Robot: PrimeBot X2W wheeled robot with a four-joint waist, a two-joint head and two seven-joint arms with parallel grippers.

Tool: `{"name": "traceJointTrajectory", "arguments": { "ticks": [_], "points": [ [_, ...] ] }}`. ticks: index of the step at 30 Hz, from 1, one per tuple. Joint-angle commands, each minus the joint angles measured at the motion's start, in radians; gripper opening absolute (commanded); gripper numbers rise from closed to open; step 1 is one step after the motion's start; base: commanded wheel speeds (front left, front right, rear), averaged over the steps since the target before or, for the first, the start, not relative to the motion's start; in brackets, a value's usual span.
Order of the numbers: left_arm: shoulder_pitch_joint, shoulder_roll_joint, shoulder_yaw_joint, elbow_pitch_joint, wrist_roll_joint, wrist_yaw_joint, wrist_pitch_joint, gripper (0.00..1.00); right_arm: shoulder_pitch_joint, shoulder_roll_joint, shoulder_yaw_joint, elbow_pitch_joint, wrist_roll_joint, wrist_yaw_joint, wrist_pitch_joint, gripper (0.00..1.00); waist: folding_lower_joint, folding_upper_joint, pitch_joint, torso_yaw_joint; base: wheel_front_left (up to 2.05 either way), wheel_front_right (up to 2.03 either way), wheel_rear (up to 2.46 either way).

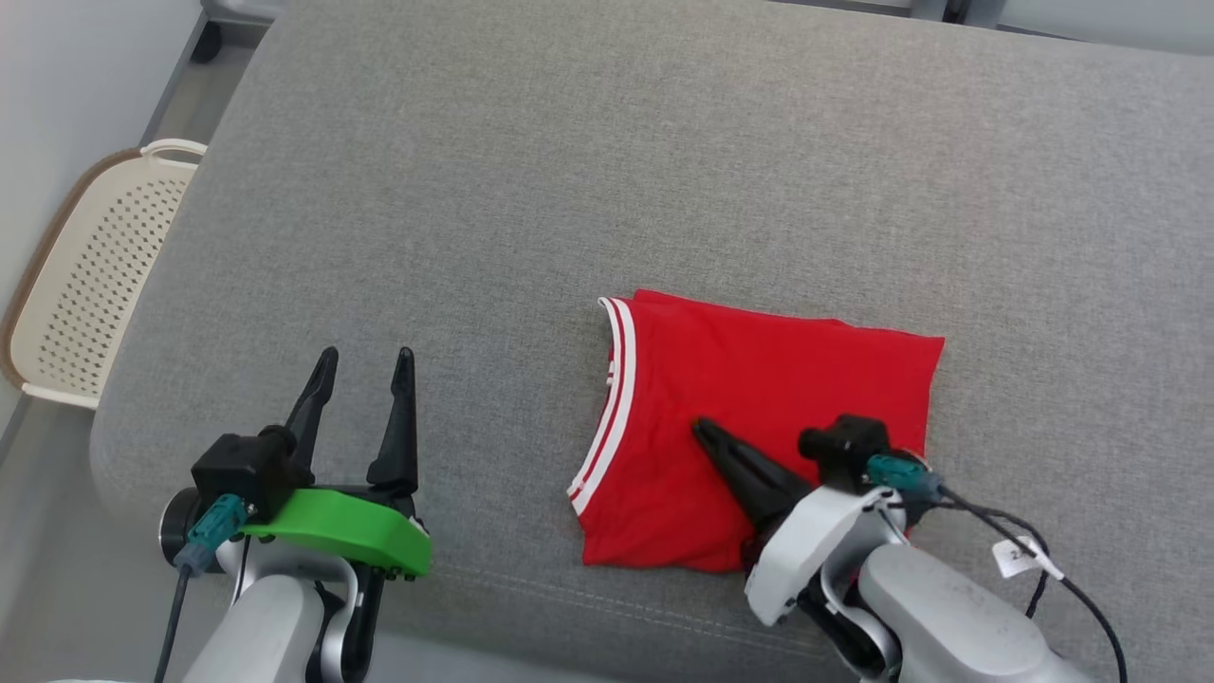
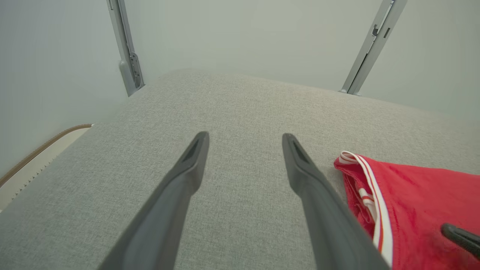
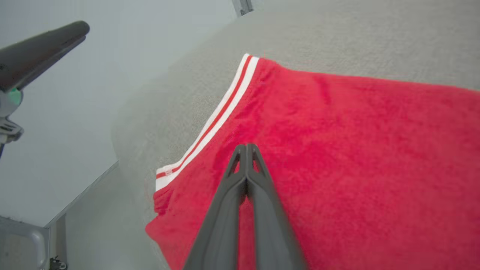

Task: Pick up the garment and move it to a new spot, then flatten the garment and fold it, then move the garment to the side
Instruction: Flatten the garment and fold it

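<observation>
Lying on the cushion (image 1: 569,190), the garment (image 1: 768,389) (red) sits outside the basket (image 1: 104,256).

basket (image 1: 95,275) cropped at edge, garment (image 1: 759,398) corner behind right tool (image 1: 703,430)

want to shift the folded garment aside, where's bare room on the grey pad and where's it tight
Bare: the whole far half of the grey pad beyond the red garment, and the strip between its striped edge and the open left gripper. Tight: the near edge, where the shut right gripper lies on the garment.
</observation>
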Motion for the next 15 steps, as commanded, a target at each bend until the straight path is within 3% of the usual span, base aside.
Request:
{"name": "traceJointTrajectory", "arguments": {
  "ticks": [1,5,6,7,8,9,15],
  "points": [
    [-0.006,0.009,0.005,-0.002,0.009,-0.001,-0.003,1.00,-0.002,-0.012,-0.034,-0.014,-0.007,0.000,-0.010,0.00,0.0000,0.0000,-0.008,-0.023,0.00,0.00,0.00],
    [0.003,0.020,0.016,-0.010,0.012,0.006,-0.005,1.00,0.037,-0.027,-0.193,-0.059,-0.074,0.000,-0.016,0.00,0.0000,0.0000,-0.026,-0.062,0.00,0.00,0.00],
    [0.006,0.022,0.018,-0.014,0.013,0.006,-0.005,1.00,0.052,-0.021,-0.237,-0.076,-0.090,0.000,-0.016,0.06,0.0000,0.0000,-0.030,-0.071,0.00,0.00,0.00],
    [0.008,0.025,0.020,-0.018,0.013,0.008,-0.005,1.00,0.063,-0.017,-0.283,-0.096,-0.115,0.000,-0.016,0.35,0.0000,0.0000,-0.033,-0.081,0.00,0.00,0.00],
    [0.011,0.027,0.021,-0.021,0.015,0.011,-0.006,1.00,0.076,-0.012,-0.326,-0.115,-0.139,0.000,-0.016,0.79,0.0000,0.0000,-0.037,-0.090,0.00,0.00,0.00],
    [0.015,0.031,0.022,-0.022,0.016,0.013,-0.005,1.00,0.096,-0.007,-0.360,-0.125,-0.153,0.000,-0.016,1.00,0.0000,0.0000,-0.042,-0.100,0.00,0.00,0.00],
    [0.043,0.056,0.028,-0.048,0.016,0.025,0.003,1.00,0.180,0.020,-0.521,-0.198,-0.245,0.000,-0.016,1.00,0.0000,0.0000,-0.084,-0.156,0.00,0.00,0.00]
  ]
}}
